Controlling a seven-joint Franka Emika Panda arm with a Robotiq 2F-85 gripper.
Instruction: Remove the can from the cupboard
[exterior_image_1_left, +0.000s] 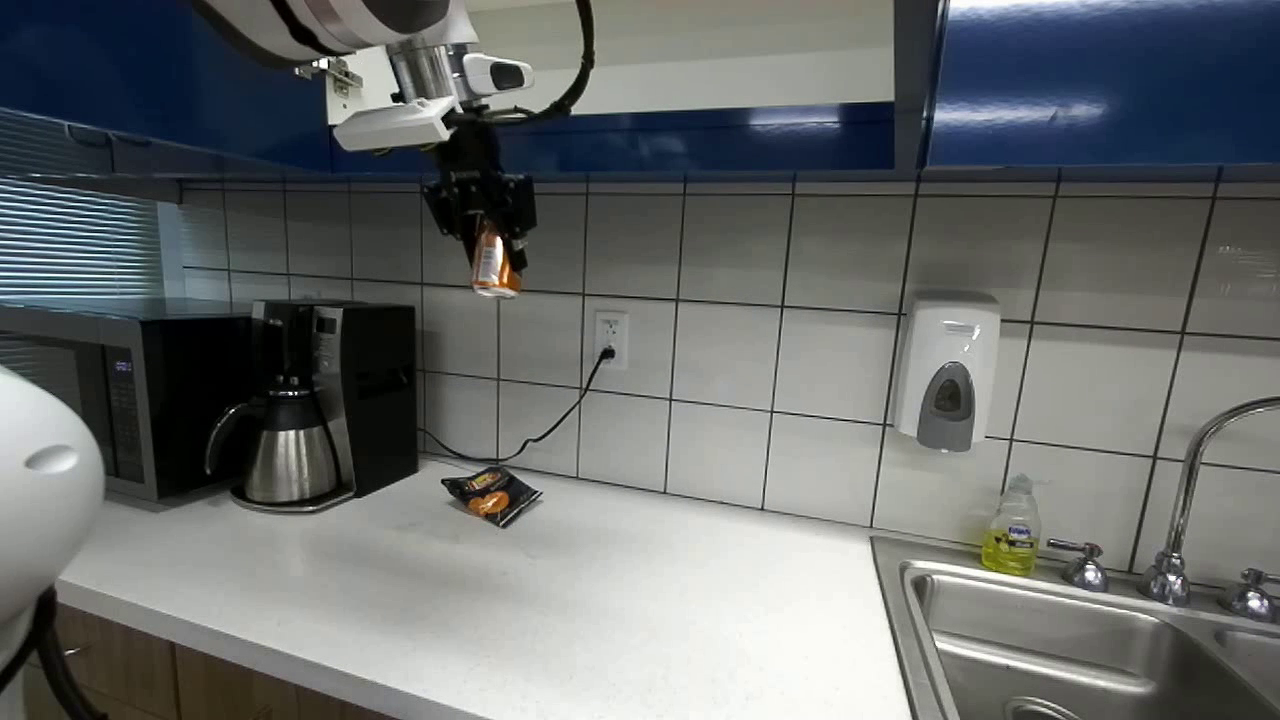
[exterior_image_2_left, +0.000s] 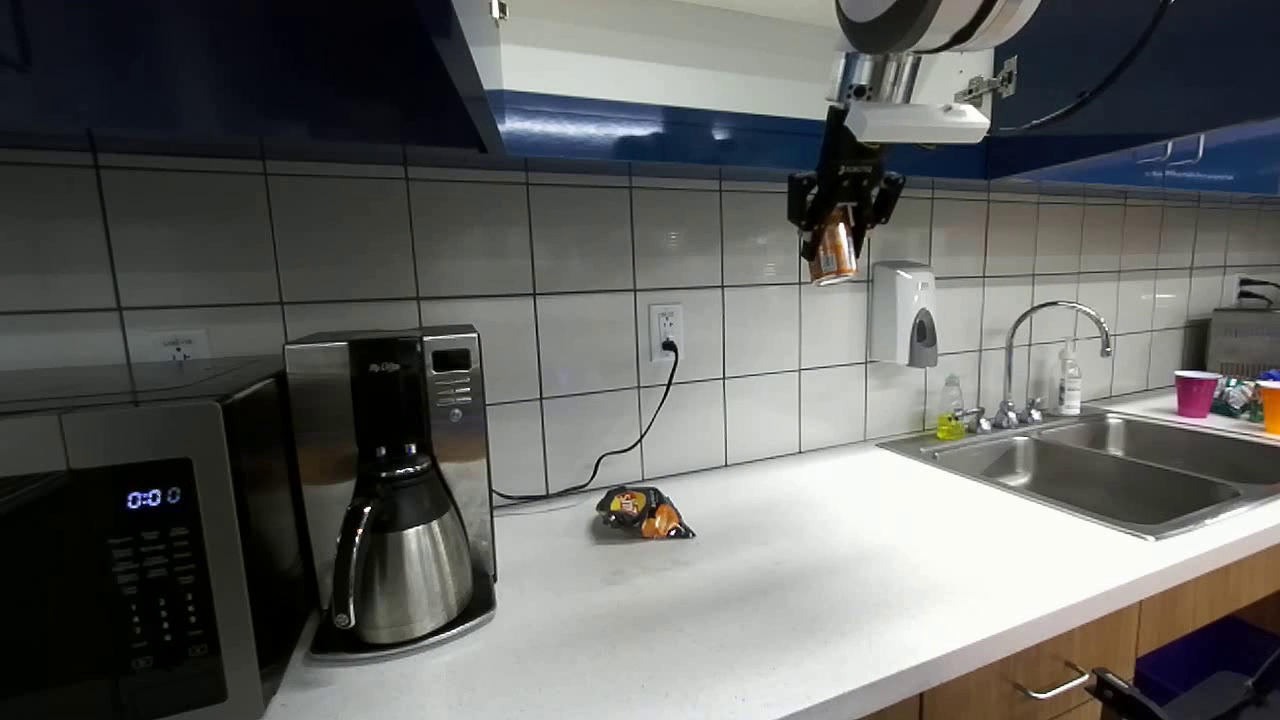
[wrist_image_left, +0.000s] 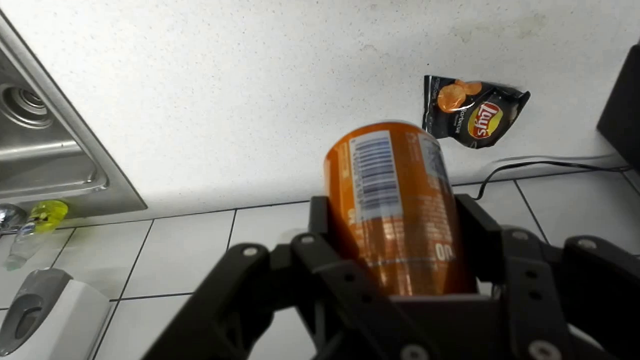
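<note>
My jaws grasp the orange cylindrical metal can (wrist_image_left: 392, 210) by its sides, probably for safe removal from the glossy blue wall cupboard (exterior_image_1_left: 700, 138) above them.

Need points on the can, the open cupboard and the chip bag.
Can (wrist_image_left: 412, 212), wrist view: orange side, beside the barcode.
Cupboard (exterior_image_1_left: 680, 142), in an exterior view: blue edge below the white interior.
Chip bag (wrist_image_left: 480, 119), wrist view: Lay's logo.
</note>
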